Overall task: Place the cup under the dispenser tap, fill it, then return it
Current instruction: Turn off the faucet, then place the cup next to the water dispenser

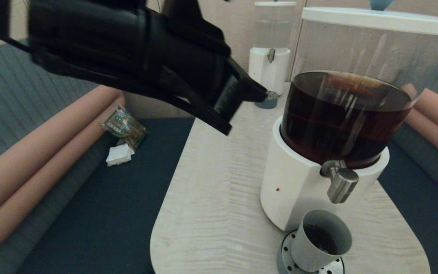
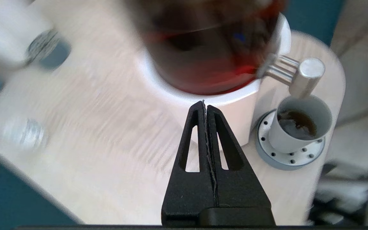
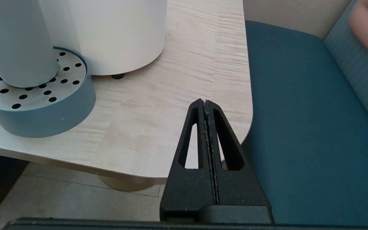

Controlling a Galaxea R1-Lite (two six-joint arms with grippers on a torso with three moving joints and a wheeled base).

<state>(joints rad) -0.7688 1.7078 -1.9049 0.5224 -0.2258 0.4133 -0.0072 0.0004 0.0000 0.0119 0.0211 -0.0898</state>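
Observation:
The grey cup (image 1: 319, 240) (image 2: 299, 126) stands on the round perforated drip tray (image 1: 329, 267) (image 2: 291, 156) right below the steel tap (image 1: 341, 184) (image 2: 305, 76) of the big white-based dispenser (image 1: 299, 182). Dark liquid lies in the cup's bottom. My left gripper (image 1: 259, 95) (image 2: 205, 103) hangs high over the table, left of the dark tank, shut and empty. My right gripper (image 3: 205, 102) is shut and empty, low by the table's near right corner, to the right of the cup (image 3: 14, 41).
A smaller clear-tank dispenser (image 1: 270, 57) stands at the table's far end with a small grey drip tray (image 1: 267, 101) before it. A snack packet (image 1: 124, 127) and a white tissue (image 1: 119, 155) lie on the left bench. Blue bench seats flank the table (image 1: 211, 198).

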